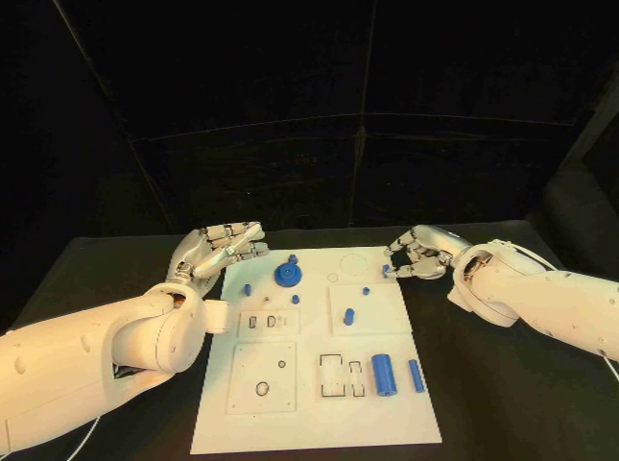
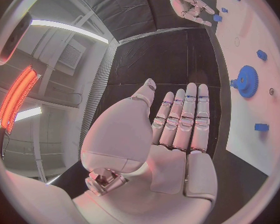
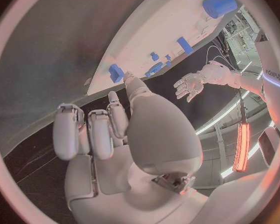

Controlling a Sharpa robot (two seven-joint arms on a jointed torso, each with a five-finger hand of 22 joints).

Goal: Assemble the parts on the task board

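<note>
Left hand flat (fingers straight); right hand curled.

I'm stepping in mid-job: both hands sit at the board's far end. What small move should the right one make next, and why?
Probably close the right robot hand on the small blue part at the board's far right edge. Its fingertips already sit right beside that part, and it seems to hold nothing. The left robot hand is flat and open by the far left corner, near the gear.
</note>
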